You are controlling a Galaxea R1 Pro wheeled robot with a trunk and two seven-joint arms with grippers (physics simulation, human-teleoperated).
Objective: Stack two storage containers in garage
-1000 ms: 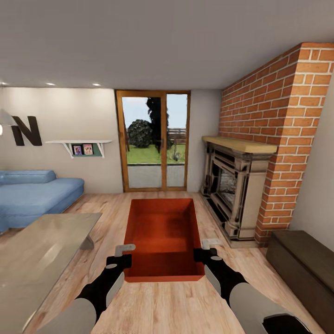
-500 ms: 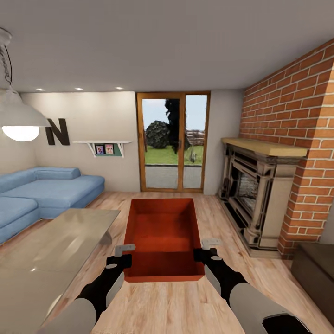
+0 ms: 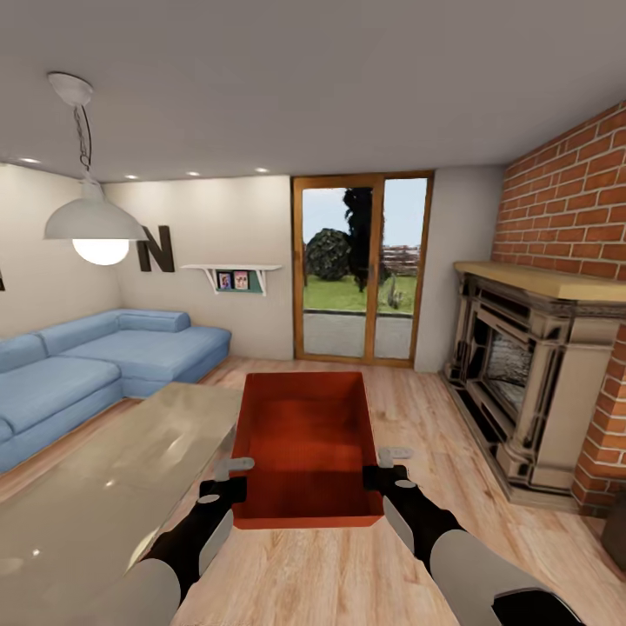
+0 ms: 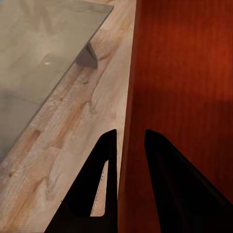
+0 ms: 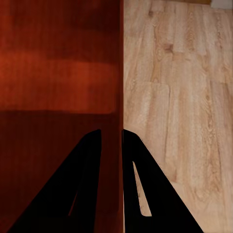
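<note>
Container (image 3: 304, 435) held above wood floor (image 3: 409, 409), side walls pinched by left gripper (image 3: 233, 480) and right gripper (image 3: 382, 468) jaws.

Storage container (image 3: 304, 435): orange-red, open-top, rectangular, smooth-walled, empty; held level above the living room's wood-plank floor (image 3: 417, 417), long axis pointing forward.

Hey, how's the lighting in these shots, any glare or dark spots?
Head view: soft glare on the glossy grey table, white pendant lamp glowing. Both wrist views: black fingers nearly silhouettes, a dark shadow band inside the orange-red open-top container.
</note>
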